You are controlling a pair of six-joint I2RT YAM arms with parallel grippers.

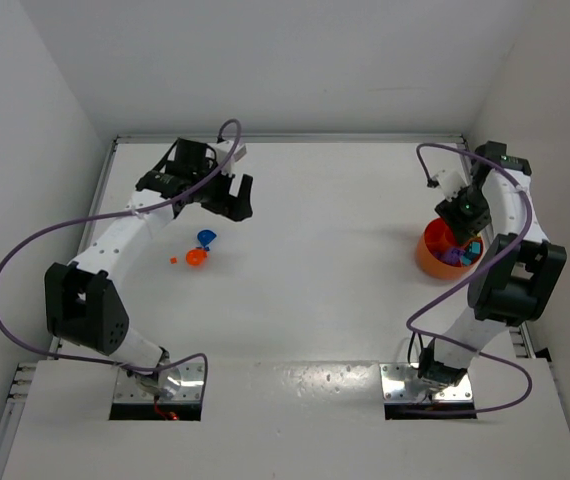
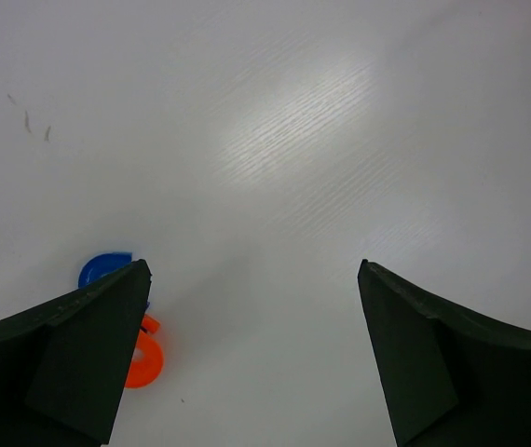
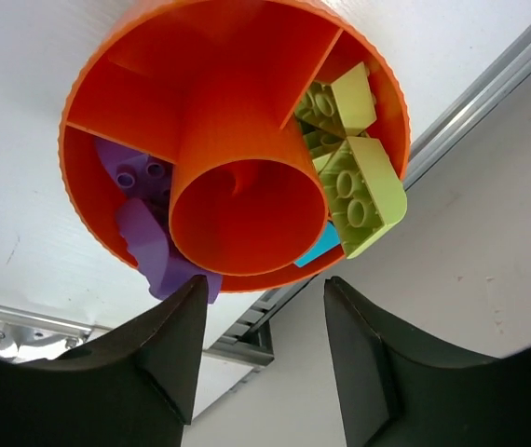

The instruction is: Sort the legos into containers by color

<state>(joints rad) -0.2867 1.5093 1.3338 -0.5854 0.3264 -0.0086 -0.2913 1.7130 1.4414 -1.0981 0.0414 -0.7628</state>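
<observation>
The round orange tub stands at the table's right edge; in the right wrist view its rim frames compartments holding purple bricks, lime green bricks and a teal brick. My right gripper hovers over it, open and empty, and shows in the right wrist view. A blue piece, an orange piece and a tiny orange brick lie on the table at left. My left gripper is open and empty beyond them; its view shows the blue piece and the orange piece.
A metal rail runs along the table's right edge beside the tub. White walls enclose the table at the back and both sides. Purple cables loop over both arms.
</observation>
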